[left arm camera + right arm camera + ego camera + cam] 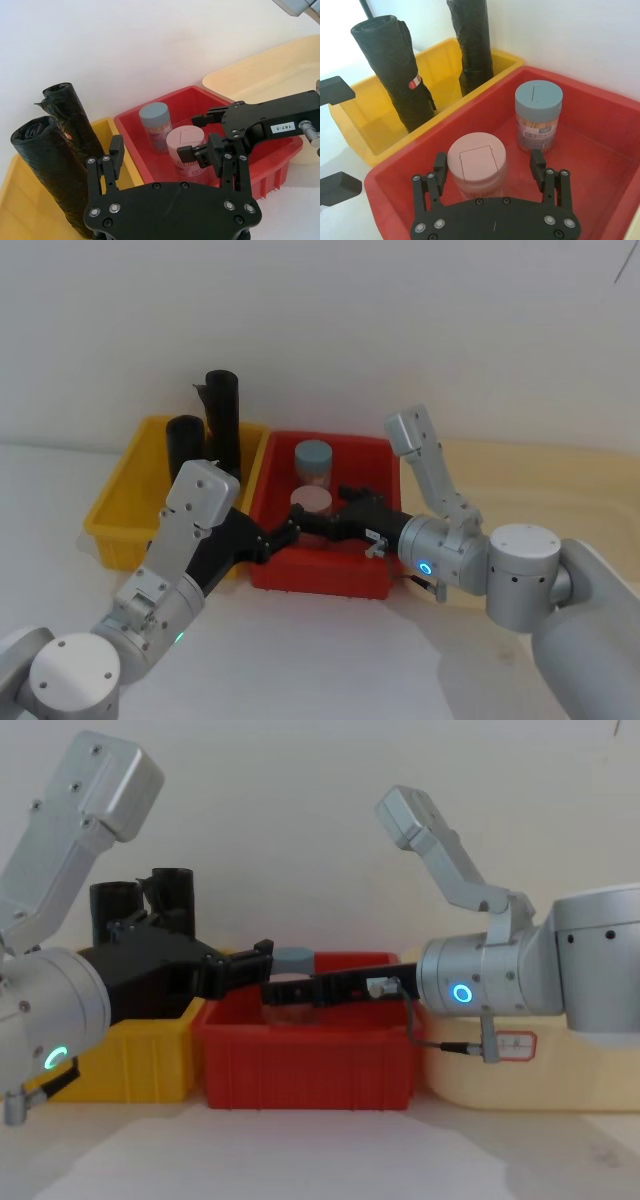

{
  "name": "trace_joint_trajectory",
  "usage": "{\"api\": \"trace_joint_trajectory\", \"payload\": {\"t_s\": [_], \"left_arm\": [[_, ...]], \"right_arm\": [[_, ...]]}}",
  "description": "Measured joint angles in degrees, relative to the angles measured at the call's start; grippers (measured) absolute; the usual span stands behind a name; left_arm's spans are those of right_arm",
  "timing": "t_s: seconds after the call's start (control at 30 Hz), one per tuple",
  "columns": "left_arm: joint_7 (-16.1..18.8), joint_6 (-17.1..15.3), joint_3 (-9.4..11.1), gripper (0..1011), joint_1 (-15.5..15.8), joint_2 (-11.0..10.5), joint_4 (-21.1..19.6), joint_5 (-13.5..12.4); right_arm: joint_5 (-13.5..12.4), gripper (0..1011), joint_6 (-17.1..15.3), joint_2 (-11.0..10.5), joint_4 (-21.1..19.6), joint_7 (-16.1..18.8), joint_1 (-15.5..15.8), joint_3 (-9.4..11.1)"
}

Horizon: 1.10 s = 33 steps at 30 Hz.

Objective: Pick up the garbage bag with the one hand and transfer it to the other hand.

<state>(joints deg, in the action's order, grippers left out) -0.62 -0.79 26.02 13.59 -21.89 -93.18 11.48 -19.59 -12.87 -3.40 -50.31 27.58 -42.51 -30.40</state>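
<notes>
Garbage bag (395, 70) is out of our grasp: our left gripper (162, 155) hovers with fingers spread wide over the left edge of the red bin (320, 575). It faces our right gripper (488, 165), equally spread above the pink-lidded jar (476, 162), with a blue-lidded jar (538, 115) just beyond. Left of the left gripper, the bag stands upright in the yellow bin (115, 510) beside a slimmer black roll (222, 415), clear of both grippers, with open air above.

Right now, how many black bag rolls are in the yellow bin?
2. The garbage bag stands in the yellow bin's back part; the slimmer roll stands beside it, nearer the red bin. None seems hidden.
</notes>
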Motion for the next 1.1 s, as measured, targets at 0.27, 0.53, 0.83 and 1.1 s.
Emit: {"api": "trace_joint_trajectory", "payload": {"t_s": [0.27,0.53,0.83,1.1], "left_arm": [[0.0,0.0,0.0,1001,0.0,0.0,0.0,0.0],[0.0,0.0,0.0,1001,0.0,0.0,0.0,0.0],[0.0,0.0,0.0,1002,0.0,0.0,0.0,0.0],[0.0,0.0,0.0,1002,0.0,0.0,0.0,0.0]], "right_arm": [[0.1,1000,0.4,0.3,0.5,0.6,-0.1,0.0],[0.0,1000,0.5,0.4,0.6,1.1,-0.2,0.0],[-0.1,945,0.5,0.5,0.7,1.4,-0.2,0.0],[-0.2,747,0.5,0.5,0.7,1.6,-0.2,0.0]]}}
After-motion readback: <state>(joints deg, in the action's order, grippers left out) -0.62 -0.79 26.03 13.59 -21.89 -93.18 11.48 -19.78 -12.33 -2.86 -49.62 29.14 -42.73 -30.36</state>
